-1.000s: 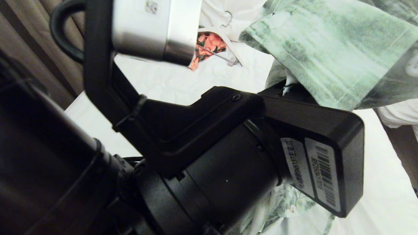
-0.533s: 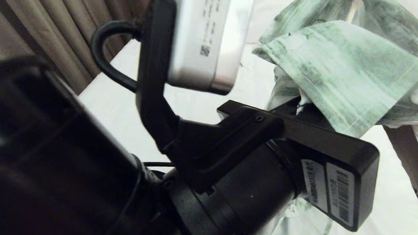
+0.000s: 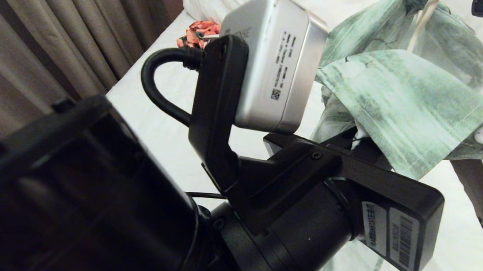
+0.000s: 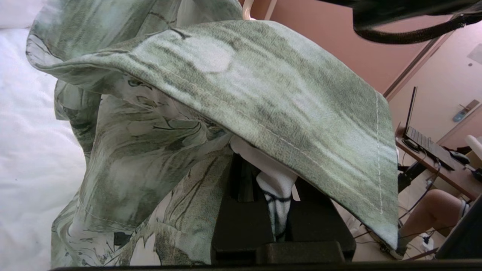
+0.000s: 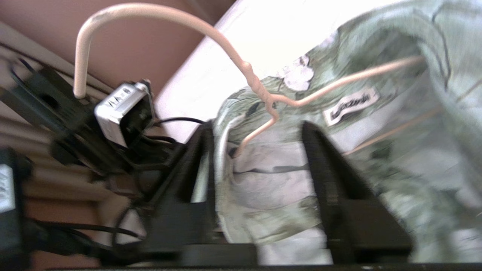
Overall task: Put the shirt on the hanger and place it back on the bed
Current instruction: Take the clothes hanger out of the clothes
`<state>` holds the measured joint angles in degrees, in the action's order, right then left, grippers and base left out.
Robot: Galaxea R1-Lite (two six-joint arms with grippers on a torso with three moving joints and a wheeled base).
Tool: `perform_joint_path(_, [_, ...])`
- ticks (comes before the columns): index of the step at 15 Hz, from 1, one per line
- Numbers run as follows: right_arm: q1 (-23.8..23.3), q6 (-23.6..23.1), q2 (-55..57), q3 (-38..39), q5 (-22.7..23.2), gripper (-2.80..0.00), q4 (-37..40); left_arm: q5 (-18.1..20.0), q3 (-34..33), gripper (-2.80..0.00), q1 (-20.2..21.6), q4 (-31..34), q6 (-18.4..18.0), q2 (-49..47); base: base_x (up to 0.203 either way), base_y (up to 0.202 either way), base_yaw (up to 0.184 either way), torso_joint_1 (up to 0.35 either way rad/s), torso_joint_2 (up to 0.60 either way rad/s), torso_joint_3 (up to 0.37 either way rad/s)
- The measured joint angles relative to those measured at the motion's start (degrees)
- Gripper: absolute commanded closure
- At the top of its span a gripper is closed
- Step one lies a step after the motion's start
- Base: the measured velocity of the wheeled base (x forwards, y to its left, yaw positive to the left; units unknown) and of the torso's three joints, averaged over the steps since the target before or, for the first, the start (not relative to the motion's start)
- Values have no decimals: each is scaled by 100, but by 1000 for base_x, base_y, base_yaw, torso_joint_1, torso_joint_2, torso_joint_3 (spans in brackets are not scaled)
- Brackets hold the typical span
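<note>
**Shirt held aloft, hanger partly threaded**

Fabric fills the space above the bed (image 3: 164, 120): the shirt (image 3: 401, 106) is off the sheet, bunched in the air between the two arms. The left gripper (image 4: 276, 210) is clenched on a white fold of the shirt's inside, its collar flap draped over the fingers. Compared with a second ago, the left arm's wrist and its camera box stand lower and further across the head view, so the held cloth has been lowered with it.

The right gripper (image 5: 260, 169) has its jaws standing apart, with shirt cloth lying between them; whether they pinch it I cannot tell. Just beyond them sits the hanger (image 5: 260, 90), its hook curving free and one wire shoulder running under the collar near the label.

I judge the hanger is going in at the neck but is not seated in both shoulders. Holding the cloth up probably opens the shirt for that. An orange-red garment (image 3: 199, 30) lies further up the bed, beside the curtains (image 3: 58, 42).
</note>
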<state>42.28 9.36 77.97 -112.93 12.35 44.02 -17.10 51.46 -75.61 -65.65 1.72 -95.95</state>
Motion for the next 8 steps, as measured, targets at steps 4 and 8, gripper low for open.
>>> perform_joint_path(4, [5,-773,45,1,3,-280,-154,-1,5,0,2,2,18,-16,0,0,0,0,0,0])
perform_joint_path(8, [13,-1380,202,9,-1,-280,-276,1,5,0,2,4,20,-16,0,0,0,0,0,0])
